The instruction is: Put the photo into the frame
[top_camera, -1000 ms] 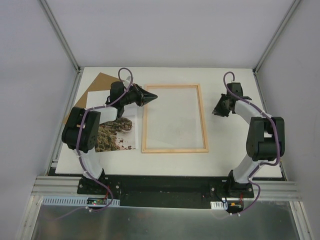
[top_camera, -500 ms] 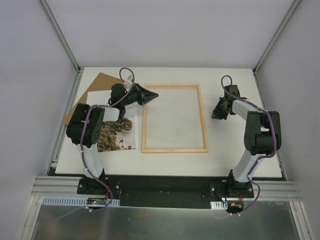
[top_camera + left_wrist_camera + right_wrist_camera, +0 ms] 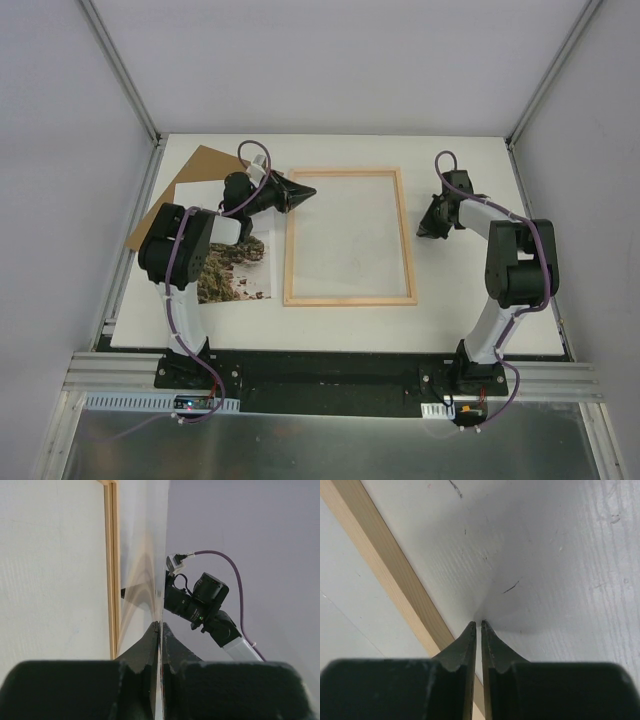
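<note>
Lying nearest my bases, the photo (image 3: 240,272) rests picture-up on the table (image 3: 470,300), just left of the frame (image 3: 349,299), partly under my left arm and not yet inside. Farther out, my right gripper (image 3: 431,229), fingers all but pressed together on nothing, meets the table just outside the right rail. My left gripper (image 3: 306,189), pressed together on the edge of a thin clear sheet, sits over the left rail near its far corner. Beyond lies the backing board (image 3: 198,166). Best, I judge: brace both rails gently, then lift the photo by one edge.
</note>
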You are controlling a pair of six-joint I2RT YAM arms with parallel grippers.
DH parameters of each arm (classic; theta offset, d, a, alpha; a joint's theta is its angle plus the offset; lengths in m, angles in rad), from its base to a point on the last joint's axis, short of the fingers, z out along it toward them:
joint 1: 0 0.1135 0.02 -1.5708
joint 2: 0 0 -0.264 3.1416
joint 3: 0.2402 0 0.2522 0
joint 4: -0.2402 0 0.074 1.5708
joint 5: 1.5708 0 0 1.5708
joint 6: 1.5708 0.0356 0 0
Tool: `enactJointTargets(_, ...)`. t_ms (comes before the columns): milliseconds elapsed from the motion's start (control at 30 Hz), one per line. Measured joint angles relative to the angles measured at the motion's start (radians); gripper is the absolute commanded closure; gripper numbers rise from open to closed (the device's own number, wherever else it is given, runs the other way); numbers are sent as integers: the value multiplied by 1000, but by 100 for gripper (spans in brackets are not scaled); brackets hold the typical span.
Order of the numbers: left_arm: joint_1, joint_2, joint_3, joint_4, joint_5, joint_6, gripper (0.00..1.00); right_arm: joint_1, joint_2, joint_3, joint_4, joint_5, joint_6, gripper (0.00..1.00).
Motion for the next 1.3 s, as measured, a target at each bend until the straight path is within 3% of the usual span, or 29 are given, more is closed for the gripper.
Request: enactJointTargets(1300, -15, 111, 0, 64, -39, -56, 100, 45, 2, 4, -8, 6, -9, 91)
